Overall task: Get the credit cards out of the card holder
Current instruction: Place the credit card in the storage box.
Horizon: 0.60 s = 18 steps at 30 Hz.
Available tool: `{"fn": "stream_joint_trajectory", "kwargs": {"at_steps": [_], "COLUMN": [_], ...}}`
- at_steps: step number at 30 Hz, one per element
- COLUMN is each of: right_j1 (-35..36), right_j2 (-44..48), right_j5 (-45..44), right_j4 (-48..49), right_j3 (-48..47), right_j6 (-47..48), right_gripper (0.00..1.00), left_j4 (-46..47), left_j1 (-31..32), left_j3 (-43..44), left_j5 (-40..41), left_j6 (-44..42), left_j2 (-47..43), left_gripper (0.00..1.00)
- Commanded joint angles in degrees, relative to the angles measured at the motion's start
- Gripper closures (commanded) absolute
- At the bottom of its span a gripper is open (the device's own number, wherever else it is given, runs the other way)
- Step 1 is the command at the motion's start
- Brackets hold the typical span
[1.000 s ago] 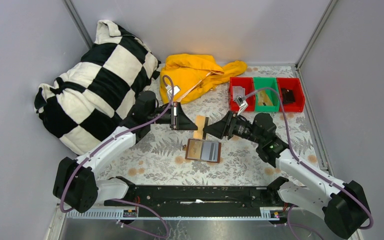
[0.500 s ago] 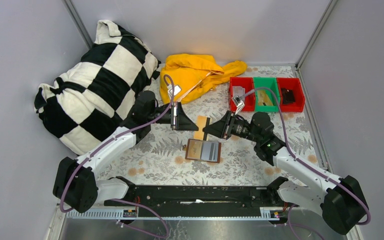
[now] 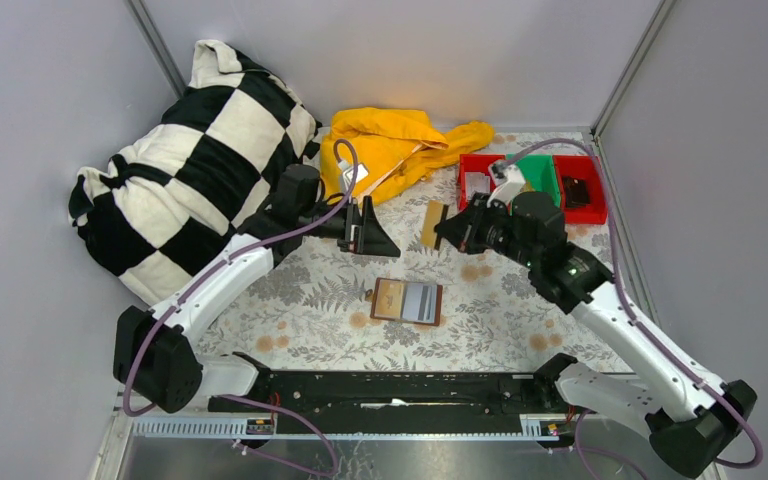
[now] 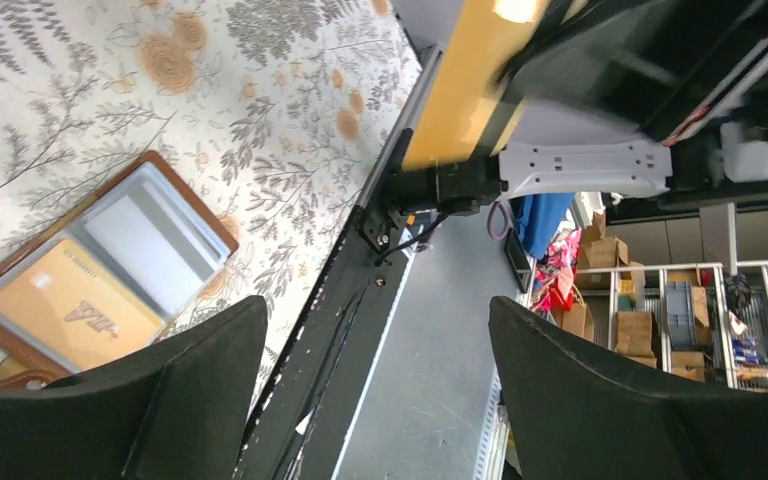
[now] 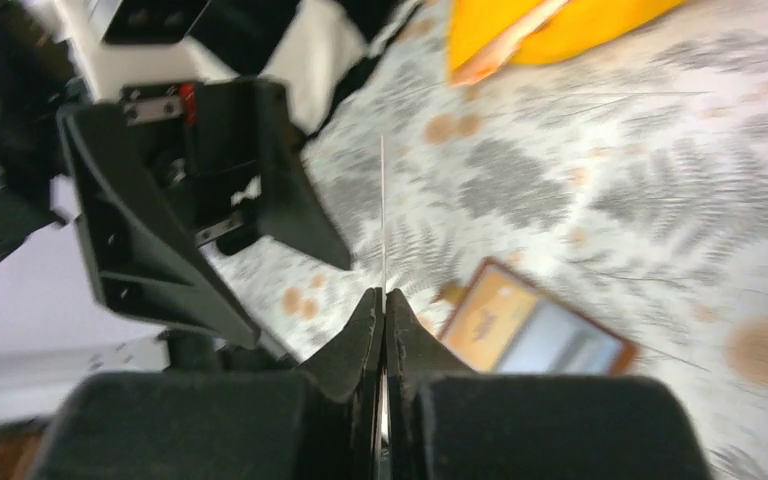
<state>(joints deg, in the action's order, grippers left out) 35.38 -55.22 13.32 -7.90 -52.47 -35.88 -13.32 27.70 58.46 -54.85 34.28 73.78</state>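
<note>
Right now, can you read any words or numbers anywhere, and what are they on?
Pocketed card in the card holder: a dark logo word and small print, too blurred to read.
White cable connector on my left wrist: too small to read.
Held card in the right claw: no writing shows.

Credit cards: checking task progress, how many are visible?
2. One thin tan card is pinched in the right tool; a second tan card sits in the open brown leather wallet. More may hide in its pockets.
</note>
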Motion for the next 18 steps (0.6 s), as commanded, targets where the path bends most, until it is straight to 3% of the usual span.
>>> {"fn": "stream_joint_trajectory", "kwargs": {"at_steps": [1,5,8,14,18], "right_j1": [-0.7,-3.1,-6.9,-12.5,-15.7], "right_j2": [-2.3,-12.9,-19.1,-30.3,-41.3], "right_j5": [-24.3,-40.5,-43.8,-47.5,-52.0], "right_j4": [-24.0,-39.1,-44.6,-42.9,-42.8], "right_j3": [-11.2,-24.0,-28.8,-35.3,-42.5], "right_j6": [12.0,19.2,23.5,31.4,35.6], "right_gripper": [1.00,1.00,1.00,1.00,1.00], "left_j4": [-9.9,-11.2,-13.6,-16.9,-14.9], "left_j1": [-1.2,-1.2,-1.2,-1.2,-1.2], "left_j3": [3.8,3.1,2.9,1.7,-1.1], "left_j5": [5.1,11.6,16.2,22.1,20.1], "left_j6": [-7.1,-7.8,-9.4,-10.2,-8.6], "left_j2": [1.5,-0.4,-2.7,-5.1,-6.4], "left_gripper": [0.13,0.13,0.13,0.13,0.13]}}
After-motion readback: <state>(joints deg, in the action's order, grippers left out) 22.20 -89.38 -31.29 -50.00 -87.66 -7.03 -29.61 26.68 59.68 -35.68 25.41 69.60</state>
